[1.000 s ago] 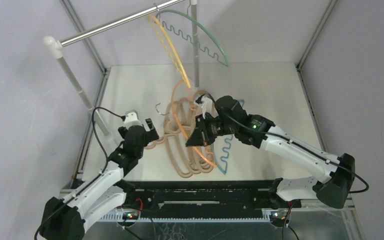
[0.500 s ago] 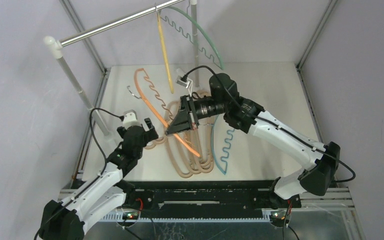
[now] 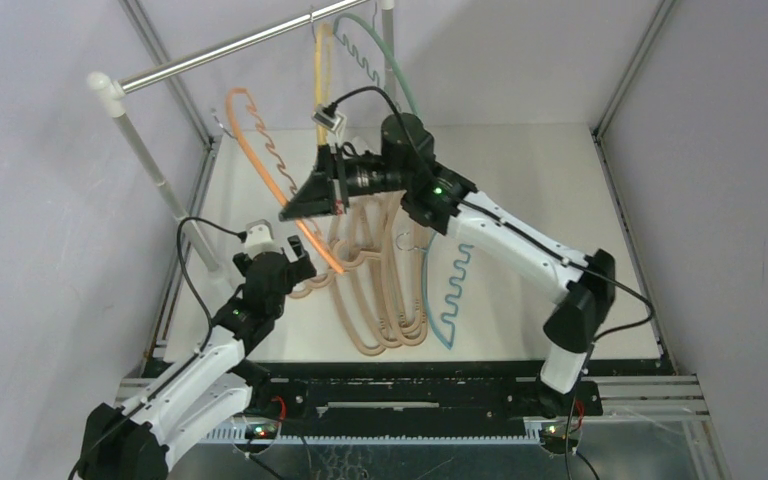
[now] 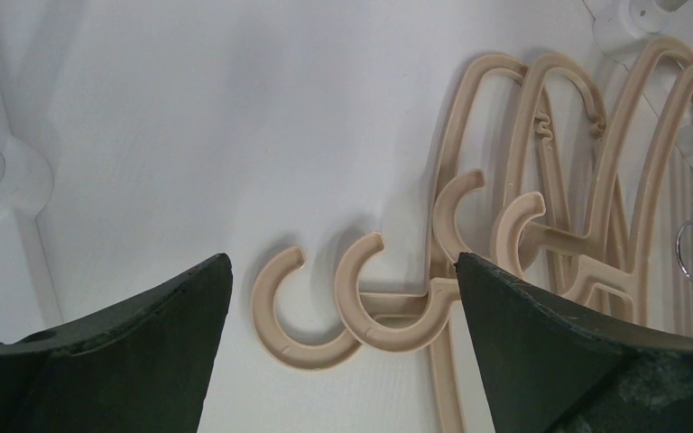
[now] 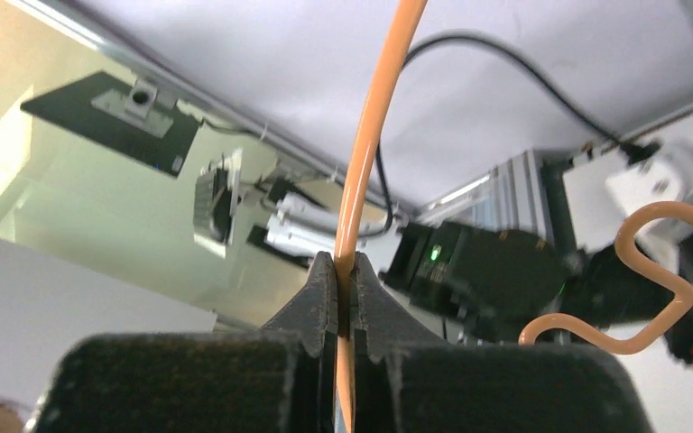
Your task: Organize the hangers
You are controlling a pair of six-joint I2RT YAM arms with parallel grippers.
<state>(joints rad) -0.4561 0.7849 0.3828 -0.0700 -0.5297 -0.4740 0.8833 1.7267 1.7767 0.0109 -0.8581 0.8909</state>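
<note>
My right gripper is shut on a thin orange hanger and holds it in the air, left of the table's middle, its metal hook up near the rail. The right wrist view shows the orange bar pinched between the jaws of the right gripper. A yellow hanger and a green hanger hang on the rail. Several beige hangers and a blue hanger lie on the table. My left gripper is open and empty over the beige hooks.
The silver rail runs across the back on white poles. The far pole stands behind the right arm. The enclosure's walls close in both sides.
My right gripper has lifted the orange hanger off the pile and carried it up and to the left, towards the rail. The yellow hanger has swung. The left arm has not moved.
</note>
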